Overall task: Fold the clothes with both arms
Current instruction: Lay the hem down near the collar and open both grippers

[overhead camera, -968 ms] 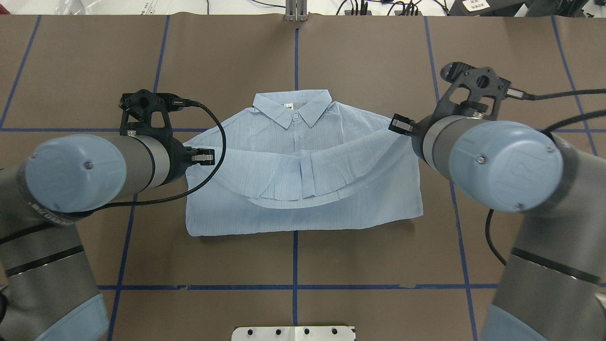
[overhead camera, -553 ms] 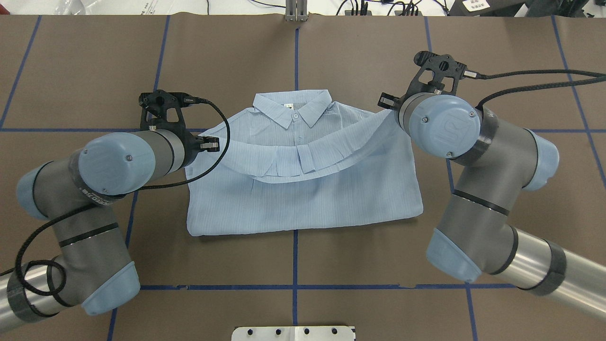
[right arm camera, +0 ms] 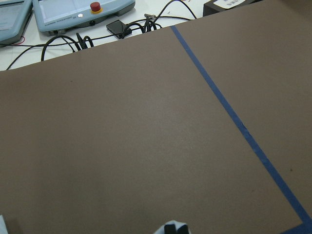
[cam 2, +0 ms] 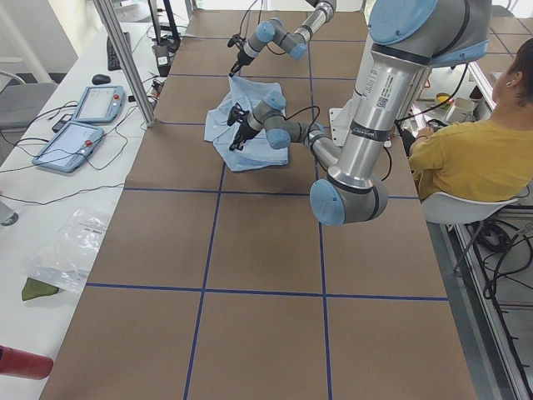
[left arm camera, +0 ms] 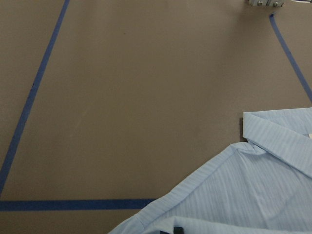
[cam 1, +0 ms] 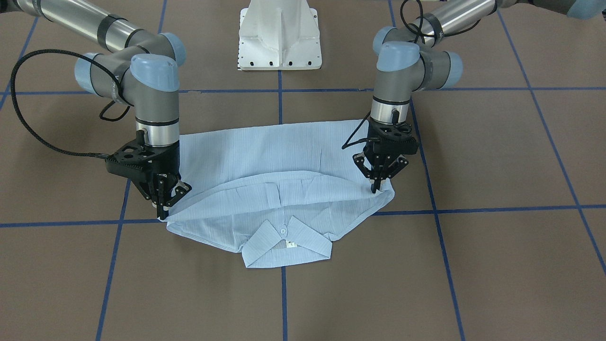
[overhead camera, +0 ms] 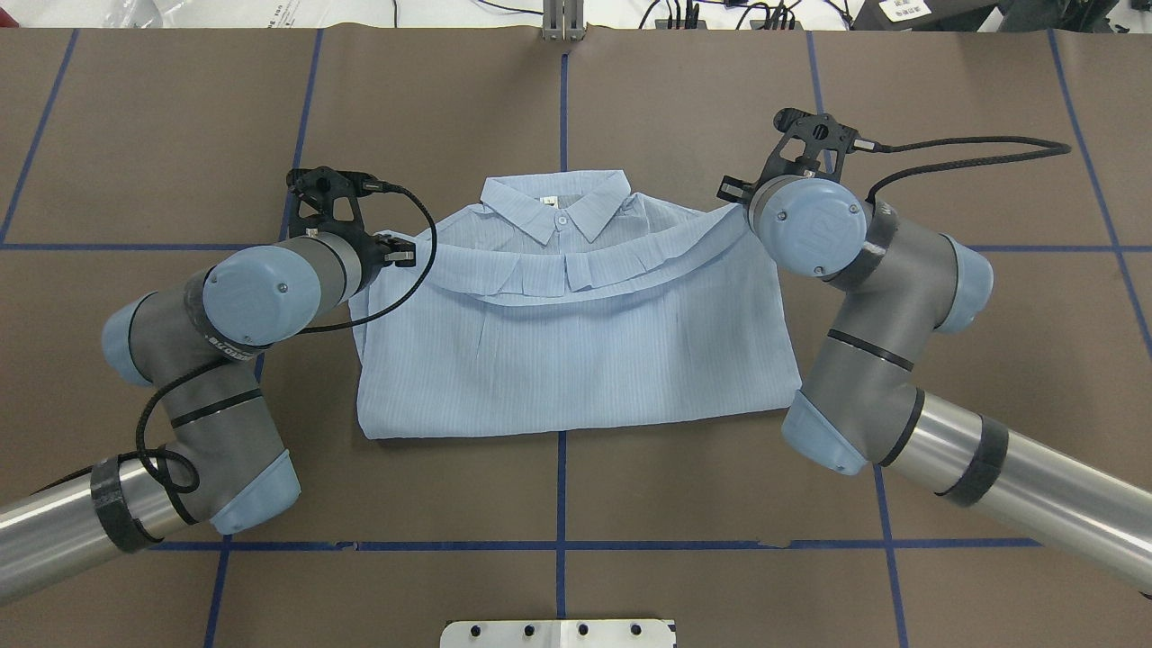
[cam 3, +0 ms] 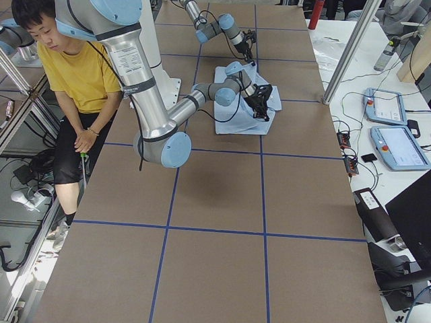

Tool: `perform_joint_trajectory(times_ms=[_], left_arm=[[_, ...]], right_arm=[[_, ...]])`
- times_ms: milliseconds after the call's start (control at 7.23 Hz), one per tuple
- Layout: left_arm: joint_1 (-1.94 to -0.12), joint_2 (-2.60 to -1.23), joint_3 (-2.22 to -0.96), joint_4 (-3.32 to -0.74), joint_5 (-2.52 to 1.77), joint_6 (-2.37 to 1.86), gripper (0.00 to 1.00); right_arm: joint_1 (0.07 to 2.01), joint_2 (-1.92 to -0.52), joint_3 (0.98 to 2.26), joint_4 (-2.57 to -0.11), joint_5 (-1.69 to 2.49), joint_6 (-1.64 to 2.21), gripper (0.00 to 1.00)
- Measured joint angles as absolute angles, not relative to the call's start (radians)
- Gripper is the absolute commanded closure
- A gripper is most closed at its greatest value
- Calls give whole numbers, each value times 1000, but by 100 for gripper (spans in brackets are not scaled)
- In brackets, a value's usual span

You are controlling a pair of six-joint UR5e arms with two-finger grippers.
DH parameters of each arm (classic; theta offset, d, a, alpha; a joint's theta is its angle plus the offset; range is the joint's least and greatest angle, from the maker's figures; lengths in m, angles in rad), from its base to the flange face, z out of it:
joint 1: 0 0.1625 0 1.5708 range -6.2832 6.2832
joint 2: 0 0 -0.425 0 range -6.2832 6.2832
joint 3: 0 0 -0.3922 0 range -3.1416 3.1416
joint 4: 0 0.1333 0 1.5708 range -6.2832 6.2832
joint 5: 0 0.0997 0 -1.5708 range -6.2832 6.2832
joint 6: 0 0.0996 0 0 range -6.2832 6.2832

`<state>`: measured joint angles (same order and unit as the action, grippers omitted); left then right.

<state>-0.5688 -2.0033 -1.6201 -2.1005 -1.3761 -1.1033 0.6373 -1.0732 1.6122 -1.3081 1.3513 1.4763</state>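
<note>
The light-blue striped shirt (overhead camera: 576, 360) lies on the brown table, its collar (overhead camera: 553, 202) toward the far side. Its lower part is folded up over the body. The folded edge (cam 1: 284, 182) stretches in a shallow arc just short of the collar (cam 1: 284, 241). My left gripper (cam 1: 376, 187) is shut on one end of that edge, low over the shirt's shoulder. My right gripper (cam 1: 163, 210) is shut on the other end, fingers pointing down at the table. In the overhead view both wrists hide their fingertips.
Blue tape lines (overhead camera: 560, 486) grid the brown table. The white pedestal base (cam 1: 279, 35) stands at the robot's side. A person in a yellow top (cam 3: 74, 67) sits beside the table. Teach pendants (cam 3: 390, 128) and cables lie along the far edge.
Both arms have carried the folded edge away from the robot toward the collar and lowered it. The fold now covers the button placket almost up to the collar.
</note>
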Motion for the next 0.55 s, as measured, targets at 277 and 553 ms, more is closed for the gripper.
perform_joint_trajectory(times_ms=[277, 553], left_arm=[[-601, -2005, -1554, -2176, -1376, -1047, 100], [-617, -2006, -1542, -2193, -1378, -1015, 2]], right_arm=[[639, -1027, 1544, -1298, 1352, 1474, 100], [642, -1023, 1532, -1296, 1352, 1461, 1]])
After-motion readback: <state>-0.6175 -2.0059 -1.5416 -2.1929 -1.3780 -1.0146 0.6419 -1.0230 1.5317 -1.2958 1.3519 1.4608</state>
